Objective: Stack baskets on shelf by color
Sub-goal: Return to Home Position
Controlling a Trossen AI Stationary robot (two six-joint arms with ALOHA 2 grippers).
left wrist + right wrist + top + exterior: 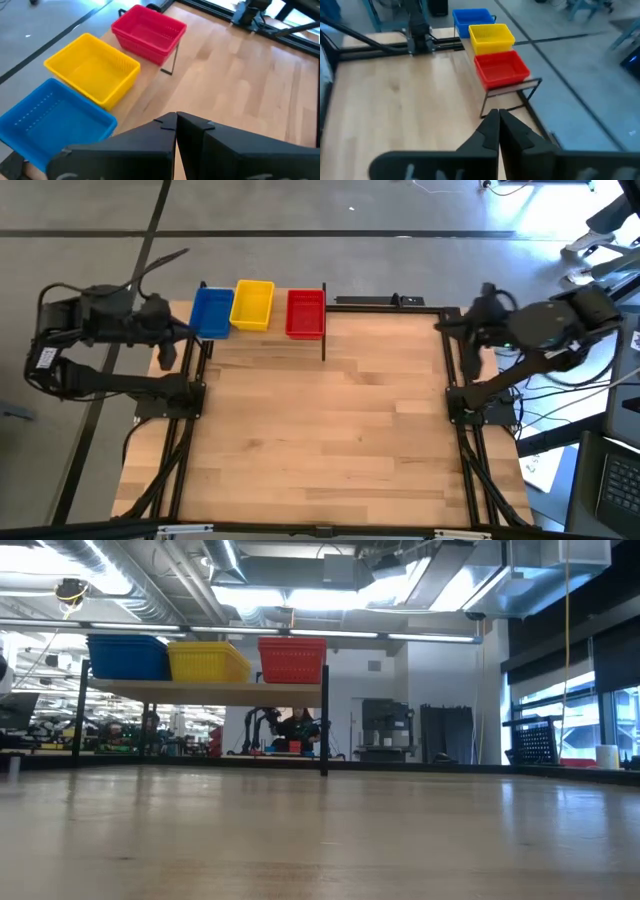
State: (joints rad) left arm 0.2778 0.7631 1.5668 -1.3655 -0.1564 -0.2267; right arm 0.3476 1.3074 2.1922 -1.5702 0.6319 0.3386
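you're seeing the baskets (pixel 252 304) sitting sorted by colour on the shelf (pixel 200 692). the left pincer (pixel 175 119) and right pincer (pixel 498 114) are hovering at the tabletop's (pixel 320 430) sides — both pressed together.

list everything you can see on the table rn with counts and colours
blue baskets: one stack, blue, left end of the shelf; how many are nested cannot be told
yellow baskets: one stack, yellow, middle of the shelf
red baskets: one stack, red, right end of the shelf
shelf: one, light wood with black posts, far left part of the table
table: one, light wood, under everything
left gripper: one, dark, shut and empty, at the table's left edge near the blue baskets
right gripper: one, dark, shut and empty, at the table's right edge
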